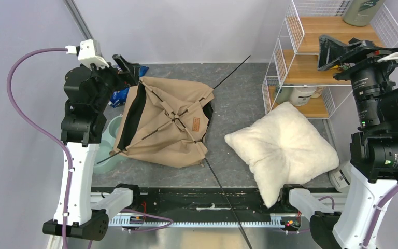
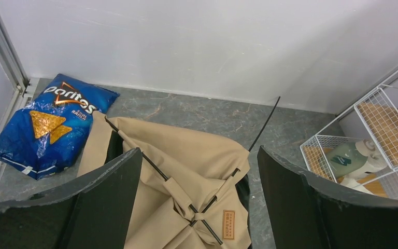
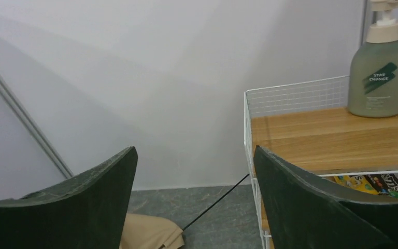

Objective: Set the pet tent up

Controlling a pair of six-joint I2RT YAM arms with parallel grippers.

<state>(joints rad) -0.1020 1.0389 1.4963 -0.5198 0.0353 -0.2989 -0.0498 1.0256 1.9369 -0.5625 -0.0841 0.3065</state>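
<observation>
The pet tent [image 1: 166, 122] lies collapsed and flat on the grey table, tan fabric with its brown label [image 1: 195, 123] facing up. Two thin black poles [image 1: 228, 67] cross on top of it, and one sticks out far past both ends. In the left wrist view the tent [image 2: 186, 155] and its label [image 2: 228, 224] lie below my left gripper [image 2: 198, 150]. That left gripper [image 1: 127, 65] hovers open over the tent's far left corner, holding nothing. My right gripper [image 1: 339, 49] is raised beside the shelf rack, open and empty [image 3: 194, 149].
A fluffy white pillow [image 1: 282, 148] lies right of the tent. A white wire shelf rack [image 1: 300, 57] with wooden boards stands at the back right, a green pump bottle [image 3: 381, 78] on top. A blue Doritos bag [image 2: 46, 124] and a pale green bowl [image 1: 109, 137] sit left of the tent.
</observation>
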